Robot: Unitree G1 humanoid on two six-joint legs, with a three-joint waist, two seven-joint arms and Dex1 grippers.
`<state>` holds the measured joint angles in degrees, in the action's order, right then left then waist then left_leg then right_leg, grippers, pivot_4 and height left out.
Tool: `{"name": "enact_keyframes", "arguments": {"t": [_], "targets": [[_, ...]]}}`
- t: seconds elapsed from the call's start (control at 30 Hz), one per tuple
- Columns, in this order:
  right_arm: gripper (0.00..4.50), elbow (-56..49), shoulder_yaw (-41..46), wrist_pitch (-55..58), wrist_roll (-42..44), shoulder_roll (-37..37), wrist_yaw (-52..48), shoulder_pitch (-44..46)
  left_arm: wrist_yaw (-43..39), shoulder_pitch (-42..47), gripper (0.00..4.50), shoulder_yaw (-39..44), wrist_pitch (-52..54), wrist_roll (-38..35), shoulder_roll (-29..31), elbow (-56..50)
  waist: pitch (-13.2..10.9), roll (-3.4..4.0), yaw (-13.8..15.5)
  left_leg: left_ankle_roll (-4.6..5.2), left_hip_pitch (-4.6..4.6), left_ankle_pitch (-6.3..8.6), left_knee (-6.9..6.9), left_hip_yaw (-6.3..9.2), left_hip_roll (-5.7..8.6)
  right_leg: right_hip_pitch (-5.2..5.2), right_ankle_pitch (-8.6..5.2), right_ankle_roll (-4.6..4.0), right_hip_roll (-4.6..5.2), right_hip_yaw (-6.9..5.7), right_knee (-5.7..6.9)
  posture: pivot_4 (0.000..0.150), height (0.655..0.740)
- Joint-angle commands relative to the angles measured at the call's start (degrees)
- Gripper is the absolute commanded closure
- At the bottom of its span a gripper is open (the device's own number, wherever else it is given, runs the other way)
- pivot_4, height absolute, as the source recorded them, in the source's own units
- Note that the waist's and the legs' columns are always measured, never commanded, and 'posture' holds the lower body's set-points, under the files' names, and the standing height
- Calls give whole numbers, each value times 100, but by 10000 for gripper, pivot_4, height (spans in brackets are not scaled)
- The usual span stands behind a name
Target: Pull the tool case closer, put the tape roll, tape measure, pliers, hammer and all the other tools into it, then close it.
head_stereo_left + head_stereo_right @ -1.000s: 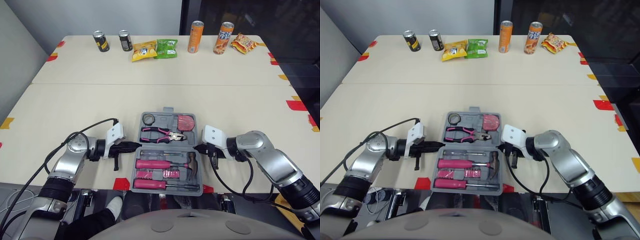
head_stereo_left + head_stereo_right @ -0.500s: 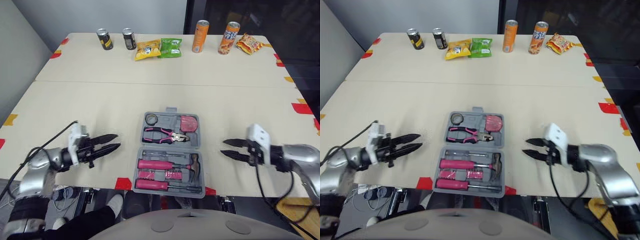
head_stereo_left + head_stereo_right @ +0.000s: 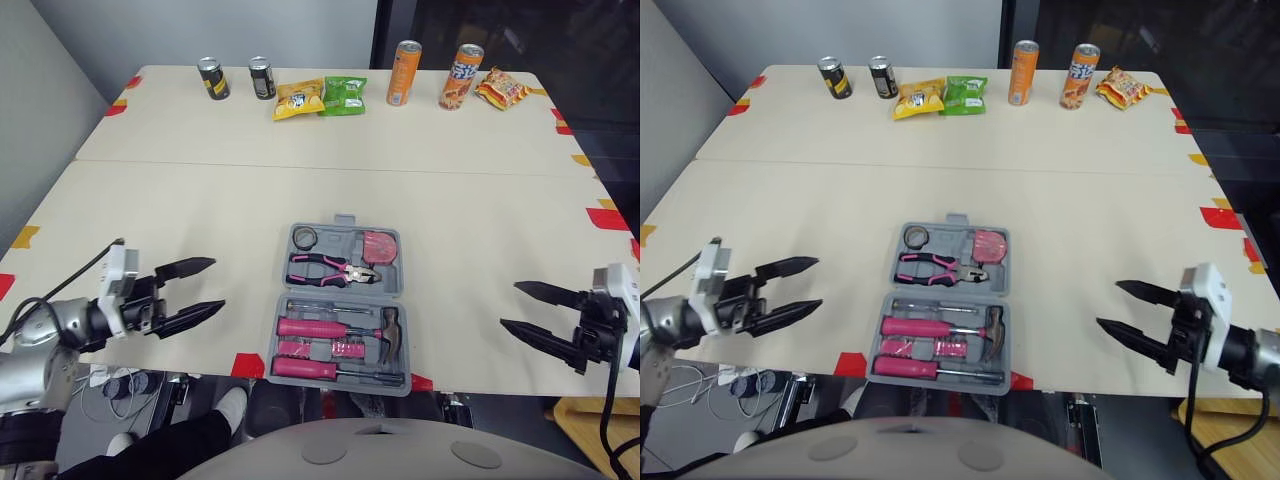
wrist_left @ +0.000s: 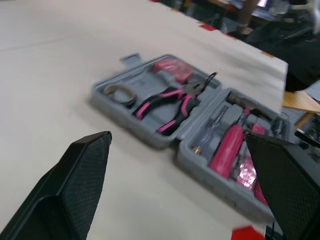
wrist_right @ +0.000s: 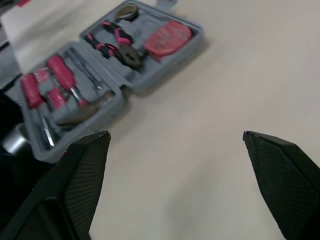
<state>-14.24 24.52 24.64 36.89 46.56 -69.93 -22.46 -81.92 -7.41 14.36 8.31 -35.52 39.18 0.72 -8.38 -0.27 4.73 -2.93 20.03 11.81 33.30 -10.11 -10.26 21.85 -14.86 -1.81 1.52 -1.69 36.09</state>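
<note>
The grey tool case (image 3: 281, 290) lies open and flat at the table's near edge. Its far half holds the tape roll (image 3: 304, 238), the pink tape measure (image 3: 378, 247) and the pink-handled pliers (image 3: 325, 267). Its near half holds the hammer (image 3: 340, 328) and a pink screwdriver (image 3: 310, 368). My left gripper (image 3: 217, 284) hovers open to the left of the case, well apart from it and holding nothing. My right gripper (image 3: 510, 305) stands open far to the right, also holding nothing. The left wrist view looks between black fingers (image 4: 75, 185) at the case (image 4: 150, 137).
Along the far edge stand two dark cans (image 3: 211, 78), two snack bags (image 3: 300, 99), two orange cans (image 3: 403, 73) and another snack bag (image 3: 497, 88). A seam (image 3: 330, 166) crosses the tabletop. Red tape marks sit on the table edges and by the case's near corners (image 3: 244, 367).
Both grippers were shut and close against the case's sides. They have drawn away outward and opened wide. The case has stayed put.
</note>
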Motion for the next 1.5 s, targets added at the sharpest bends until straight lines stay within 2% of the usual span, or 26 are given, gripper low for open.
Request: {"name": "enact_keyframes", "arguments": {"t": [0.03,0.2,0.37,0.63,1.03,1.3,1.5], "targets": [[0,-153,-466,600,153,143,189,497,-133,192,8414,-476,-53,115,-121,-278,0,-1,-12,0,1,0,0,0,0,0,0,0,0,-1,0,1500,7400],[0,326,-1481,1057,-272,226,298,1626,-394,635,26140,-1267,-403,555,-309,-31,1,-1,-14,1,4,-1,2,1,0,2,1,1,-1,-1,2,1500,7400],[0,790,-2298,2072,-241,191,324,2877,-551,918,43883,-1864,-834,995,-517,352,0,0,-21,1,6,-2,7,0,0,4,3,1,-1,-1,9,1500,7400],[0,1699,-3175,3021,-507,-51,449,4165,-439,1107,44521,-2330,-1405,1471,-853,955,2,1,7,1,10,-2,22,1,-1,5,4,-2,-1,-1,22,1500,7400],[0,2762,-3940,3458,-871,-902,439,5204,-116,1037,44521,-2615,-1548,1838,-943,1101,4,4,-8,-2,-1,-2,62,1,-6,9,0,-12,1,3,91,1500,7400],[0,3506,-3849,3528,-923,-1533,415,5610,-5,1059,44521,-2721,-1596,1908,-1058,1233,25,7,-111,-4,-2,-2,67,1,-6,8,0,-17,1,4,99,1500,7400],[0,3613,-3472,3787,-698,-1844,365,5684,87,1079,44521,-2777,-1700,1994,-1087,1384,32,13,-146,-4,-4,-2,67,1,-7,8,1,-19,1,4,102,1500,7400]]}}
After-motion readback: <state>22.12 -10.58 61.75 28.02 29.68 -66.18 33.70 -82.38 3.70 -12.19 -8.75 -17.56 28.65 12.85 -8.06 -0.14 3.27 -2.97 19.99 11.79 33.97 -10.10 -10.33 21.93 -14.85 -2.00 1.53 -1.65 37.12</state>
